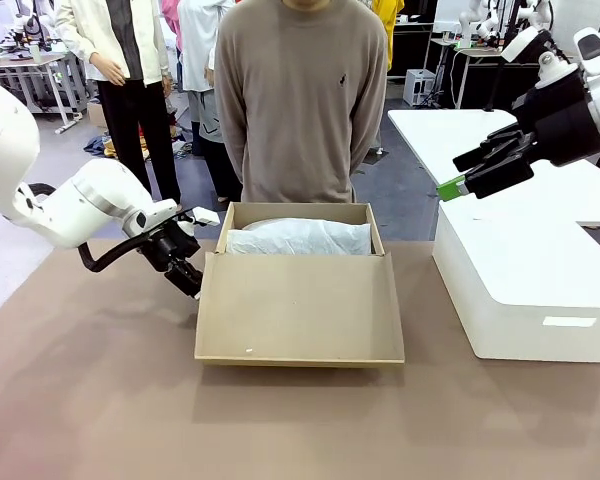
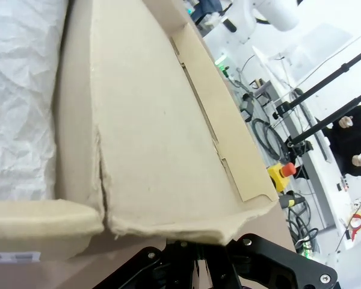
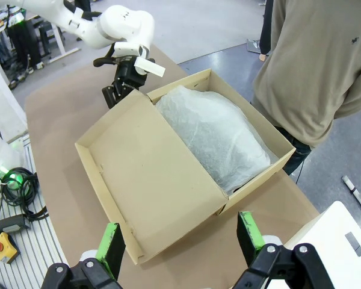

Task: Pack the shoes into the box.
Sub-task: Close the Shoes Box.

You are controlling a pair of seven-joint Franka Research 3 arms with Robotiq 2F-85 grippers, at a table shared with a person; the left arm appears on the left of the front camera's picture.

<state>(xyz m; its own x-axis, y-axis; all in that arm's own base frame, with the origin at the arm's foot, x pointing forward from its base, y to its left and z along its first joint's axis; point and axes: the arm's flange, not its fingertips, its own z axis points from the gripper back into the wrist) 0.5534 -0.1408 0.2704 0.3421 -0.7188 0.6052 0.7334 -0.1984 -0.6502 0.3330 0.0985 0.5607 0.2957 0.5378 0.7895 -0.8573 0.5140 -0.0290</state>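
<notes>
Two arms frame the box, which sits mid-surface toward the far edge, its flap lid folded out toward the robot and tissue mounded inside. I judge lid closing is in hand: the left end effector is at the lid's left corner, its fingers shut, while the right end effector hovers above with fingers apart; next, the lid needs swinging over the box. Shoes are presumably hidden under the tissue, though this cannot be confirmed.
</notes>
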